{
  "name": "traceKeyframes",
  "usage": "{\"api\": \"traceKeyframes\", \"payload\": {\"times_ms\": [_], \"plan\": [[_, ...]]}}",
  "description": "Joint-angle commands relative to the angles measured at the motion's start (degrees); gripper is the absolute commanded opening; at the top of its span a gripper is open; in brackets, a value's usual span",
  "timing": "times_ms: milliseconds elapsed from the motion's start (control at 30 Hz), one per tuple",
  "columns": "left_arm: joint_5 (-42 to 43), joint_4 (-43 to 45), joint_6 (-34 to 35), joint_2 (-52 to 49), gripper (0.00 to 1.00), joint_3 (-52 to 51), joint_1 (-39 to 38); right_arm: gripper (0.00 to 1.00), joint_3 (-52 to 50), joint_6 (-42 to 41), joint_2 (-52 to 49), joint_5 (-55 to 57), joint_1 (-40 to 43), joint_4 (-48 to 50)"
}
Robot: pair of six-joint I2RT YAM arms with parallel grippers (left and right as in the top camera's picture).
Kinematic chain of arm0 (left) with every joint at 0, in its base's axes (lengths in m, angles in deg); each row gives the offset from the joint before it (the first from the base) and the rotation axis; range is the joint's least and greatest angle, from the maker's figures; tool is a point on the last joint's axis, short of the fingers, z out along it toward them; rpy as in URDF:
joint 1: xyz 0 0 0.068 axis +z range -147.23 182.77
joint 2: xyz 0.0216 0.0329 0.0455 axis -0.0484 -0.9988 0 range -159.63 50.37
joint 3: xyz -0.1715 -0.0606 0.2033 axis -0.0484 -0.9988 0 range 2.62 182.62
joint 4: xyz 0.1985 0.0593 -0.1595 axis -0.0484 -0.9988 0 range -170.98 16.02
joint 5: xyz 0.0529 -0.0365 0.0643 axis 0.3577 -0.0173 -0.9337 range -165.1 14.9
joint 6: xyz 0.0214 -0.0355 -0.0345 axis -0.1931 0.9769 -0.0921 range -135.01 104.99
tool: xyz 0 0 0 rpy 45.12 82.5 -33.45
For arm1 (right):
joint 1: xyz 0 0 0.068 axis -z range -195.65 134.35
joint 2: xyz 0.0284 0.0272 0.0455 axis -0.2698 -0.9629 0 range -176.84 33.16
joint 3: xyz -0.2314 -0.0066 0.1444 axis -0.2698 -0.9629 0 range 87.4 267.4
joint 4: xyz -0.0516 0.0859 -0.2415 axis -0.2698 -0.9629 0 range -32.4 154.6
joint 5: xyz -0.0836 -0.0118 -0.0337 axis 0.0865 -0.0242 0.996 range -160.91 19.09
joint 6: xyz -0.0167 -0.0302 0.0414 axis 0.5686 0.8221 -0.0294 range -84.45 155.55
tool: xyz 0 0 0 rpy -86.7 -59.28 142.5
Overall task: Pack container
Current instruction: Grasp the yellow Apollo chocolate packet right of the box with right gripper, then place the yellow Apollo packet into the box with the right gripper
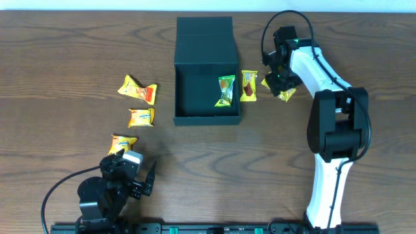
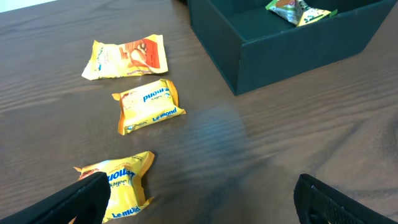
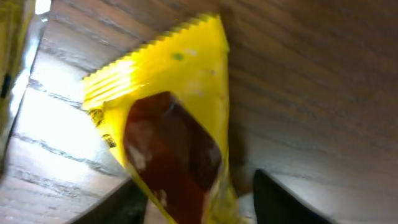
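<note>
Left gripper (image 2: pixel 199 194) spread wide, low over desk (image 1: pixel 65 52), Lemond packet (image 2: pixel 121 183) beside one finger. Mid-desk: container (image 1: pixel 207 119), lid open, green packet (image 1: pixel 225 90) inside. To its right, right gripper (image 3: pixel 199 198) pinching yellow-brown packet (image 3: pixel 180 124).

Dark wood-grain table (image 1: pixel 65 52)

Right arm (image 1: pixel 331 123): glossy white links, black rounded joint housings, small green light (image 1: pixel 298 43) near wrist, thin black cable loop (image 1: pixel 286 14) above it. Left arm (image 1: pixel 104 195): all black, pale block (image 1: pixel 130 158) on top, second cable (image 1: pixel 55 192) arcing off. Left gripper (image 2: pixel 199 202) fingers (image 2: pixel 339 200) matte black.
</note>
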Motion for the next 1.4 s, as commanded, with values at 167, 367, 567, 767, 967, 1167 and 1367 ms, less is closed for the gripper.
{"api": "traceKeyframes", "payload": {"times_ms": [167,367,567,767,967,1167,1367], "plan": [[-0.2,0.2,0.2,0.3,0.95,-0.6,-0.2,0.25,-1.7,-4.2,-0.2,-0.3,-0.2,0.0],[-0.2,0.2,0.2,0.3,0.95,-0.6,-0.2,0.12,-1.7,-6.1,-0.2,-2.3,-0.3,0.0],[-0.2,0.2,0.2,0.3,0.95,-0.6,-0.2,0.08,2.3,-9.0,-0.1,-2.6,-0.8,-1.3],[-0.2,0.2,0.2,0.3,0.95,-0.6,-0.2,0.11,19.6,-9.3,-0.1,-3.0,-1.9,-10.5],[-0.2,0.2,0.2,0.3,0.95,-0.6,-0.2,0.12,37.7,-13.2,-0.1,-10.7,-7.0,-18.7],[-0.2,0.2,0.2,0.3,0.95,-0.6,-0.2,0.07,37.9,-24.1,-0.1,-11.6,-14.4,-16.5],[-0.2,0.2,0.2,0.3,0.95,-0.6,-0.2,0.1,35.5,-36.2,-0.2,-11.2,-21.1,-14.7]]}}
